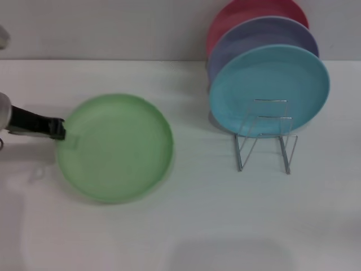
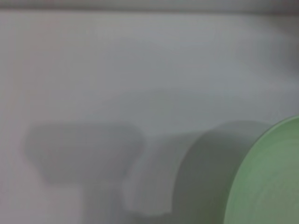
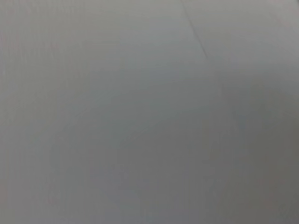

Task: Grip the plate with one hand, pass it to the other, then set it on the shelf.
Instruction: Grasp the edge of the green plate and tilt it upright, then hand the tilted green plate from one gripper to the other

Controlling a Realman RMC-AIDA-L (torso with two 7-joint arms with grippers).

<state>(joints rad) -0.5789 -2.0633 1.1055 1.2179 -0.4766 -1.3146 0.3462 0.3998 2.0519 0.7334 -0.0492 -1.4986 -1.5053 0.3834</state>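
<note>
The bare white table point(image 1: 186, 231) fills the near part of the head view, with only soft shadows on it. Beyond that, left of centre, is the light green plate point(image 1: 115, 148), face up and roughly level. The left pincer point(image 1: 58, 129) reaches in from the left edge, a black finger at the plate's left rim and touching it there. It appears to be pinching the rim, though the lower finger is hidden under the plate. Whether the plate rests on the table or is raised just off it cannot be told from the head view. In the left wrist view only a curved slice of the green plate point(image 2: 268, 182) shows against the white table, with grey shadows beside it.

To the right and farther back stands the wire shelf point(image 1: 265, 135), well apart from the green plate. Three plates stand upright in it, one behind another: a turquoise-blue plate point(image 1: 269, 90) nearest, a lilac plate point(image 1: 259, 35) behind it, and a red plate point(image 1: 248, 11) at the far end. The nearest loops of the shelf hold nothing.

The right pincer is out of sight in every view; the right wrist view shows only a plain grey surface.
</note>
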